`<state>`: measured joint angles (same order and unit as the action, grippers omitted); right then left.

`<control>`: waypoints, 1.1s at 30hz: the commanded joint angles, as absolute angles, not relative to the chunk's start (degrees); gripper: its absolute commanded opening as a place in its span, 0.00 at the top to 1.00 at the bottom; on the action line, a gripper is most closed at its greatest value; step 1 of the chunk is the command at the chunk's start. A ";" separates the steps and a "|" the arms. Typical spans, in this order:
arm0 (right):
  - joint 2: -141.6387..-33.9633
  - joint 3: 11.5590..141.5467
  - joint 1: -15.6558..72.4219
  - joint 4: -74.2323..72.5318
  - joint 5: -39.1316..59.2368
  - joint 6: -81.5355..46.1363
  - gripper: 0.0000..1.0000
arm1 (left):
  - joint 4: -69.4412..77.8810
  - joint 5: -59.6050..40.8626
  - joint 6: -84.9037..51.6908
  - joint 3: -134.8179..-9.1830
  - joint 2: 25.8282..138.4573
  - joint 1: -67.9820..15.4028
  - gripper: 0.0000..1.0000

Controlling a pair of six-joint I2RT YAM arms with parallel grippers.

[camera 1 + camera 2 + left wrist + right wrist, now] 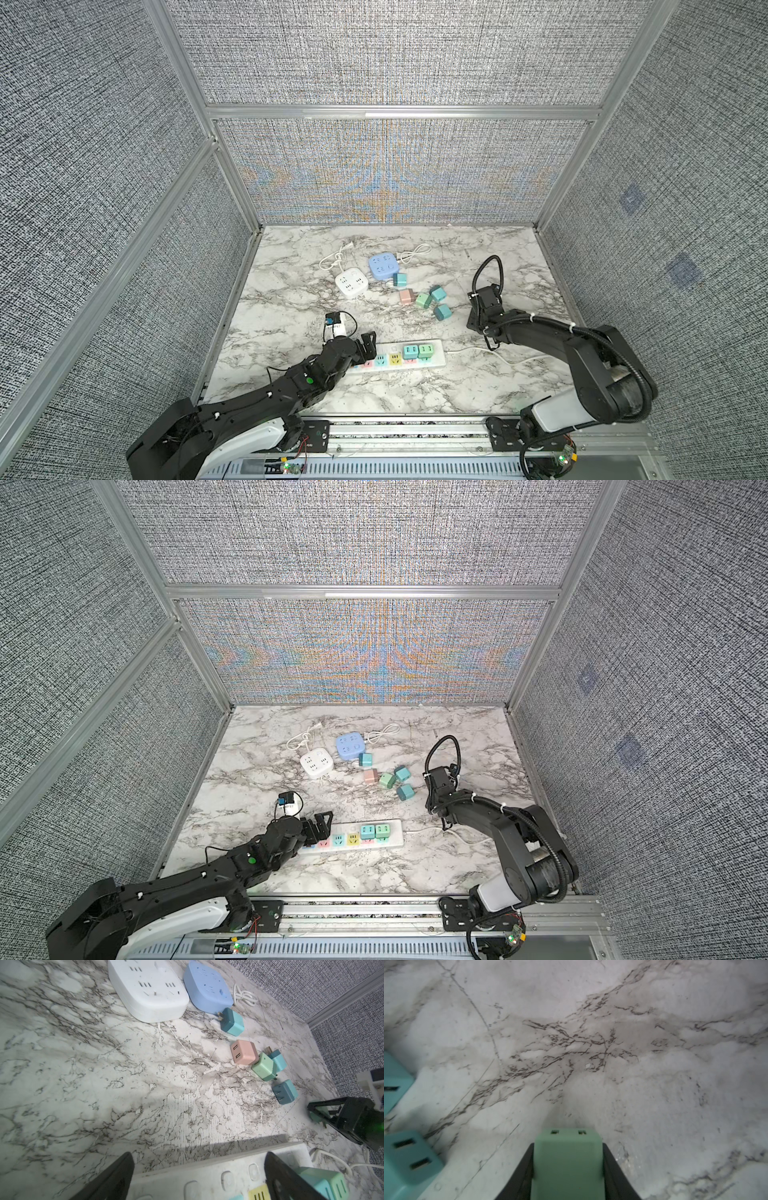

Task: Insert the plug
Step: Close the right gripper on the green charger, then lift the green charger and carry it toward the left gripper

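Right tool (pixel 568 1147) pinches the green plug (pixel 568 1165); left tool (pixel 198 1159) gapes, seemingly empty, over the strip (pixel 176 1178); lettering unreadable.

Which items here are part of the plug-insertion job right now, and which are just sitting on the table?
In the job:
green plug, gripped by the shut right gripper
long power strip
open left gripper at its end
two seated plugs

Lying about:
white cube socket
blue cube socket
pink plug
loose green plug
three loose teal plugs
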<state>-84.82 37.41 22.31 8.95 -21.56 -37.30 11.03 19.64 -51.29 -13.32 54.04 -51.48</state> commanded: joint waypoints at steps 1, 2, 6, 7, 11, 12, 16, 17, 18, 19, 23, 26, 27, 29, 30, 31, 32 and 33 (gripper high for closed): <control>-80.41 36.82 23.75 10.13 -22.30 -35.58 0.73 | 11.70 21.98 -47.58 -13.66 51.04 -51.33 0.01; -78.33 36.37 24.39 9.67 -22.32 -34.77 0.74 | 10.81 22.07 -46.55 -14.07 49.75 -51.33 0.01; -70.48 34.62 28.66 5.89 -22.36 -29.58 0.83 | 7.81 23.23 -42.43 -15.67 45.33 -51.32 0.01; -68.74 34.25 30.08 4.86 -22.68 -28.24 0.85 | 7.08 23.83 -41.59 -16.13 44.30 -51.22 0.01; -61.61 31.99 36.97 -0.37 -24.90 -22.15 0.93 | 6.25 23.81 -36.68 -17.82 39.99 -51.15 0.00; -59.91 31.33 38.48 -1.79 -25.21 -20.75 0.95 | 6.44 23.01 -35.28 -18.33 38.92 -51.15 0.01; -54.50 27.77 44.10 -8.97 -26.23 -13.77 1.00 | 5.81 18.72 -30.62 -20.95 36.10 -51.06 0.01; -53.56 26.59 45.55 -11.33 -26.43 -11.66 1.00 | 5.30 17.52 -29.57 -21.83 35.79 -51.09 0.01; -52.85 25.40 46.99 -13.67 -26.65 -9.65 1.00 | 4.69 16.34 -28.62 -22.81 35.70 -51.08 0.01; -52.53 24.55 48.19 -15.69 -26.82 -7.93 1.00 | 4.01 15.44 -27.91 -23.65 35.75 -51.09 0.01; -52.76 21.25 52.89 -24.38 -27.65 -0.99 1.00 | 2.01 11.43 -25.27 -27.16 37.60 -51.15 0.01; -53.89 19.71 55.43 -29.39 -28.47 3.13 1.00 | 2.02 7.10 -23.30 -28.79 39.86 -51.15 0.02; -54.27 19.17 56.06 -30.95 -27.85 4.41 1.00 | 2.52 5.57 -22.81 -29.15 40.65 -51.16 0.03; -54.65 18.03 57.36 -34.11 -27.36 7.25 1.00 | 3.56 2.56 -21.95 -29.68 42.00 -51.16 0.04; -54.75 17.32 58.01 -35.87 -27.04 8.43 1.00 | 4.14 1.03 -21.44 -29.95 42.84 -51.18 0.05; -54.85 16.71 58.46 -37.23 -26.55 9.70 1.00 | 4.51 -0.22 -21.02 -30.26 43.56 -51.21 0.05; -54.91 15.91 58.85 -38.80 -25.81 10.81 1.00 | 4.98 -1.81 -20.39 -30.55 44.49 -51.22 0.05; -55.05 15.25 59.05 -40.41 -25.11 11.76 1.00 | 5.19 -3.22 -20.09 -30.99 45.40 -51.15 0.06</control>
<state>-54.87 16.43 58.50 -31.29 -26.44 6.09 3.40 3.36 -22.81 -30.09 43.90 -51.22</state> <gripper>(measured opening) 0.410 0.944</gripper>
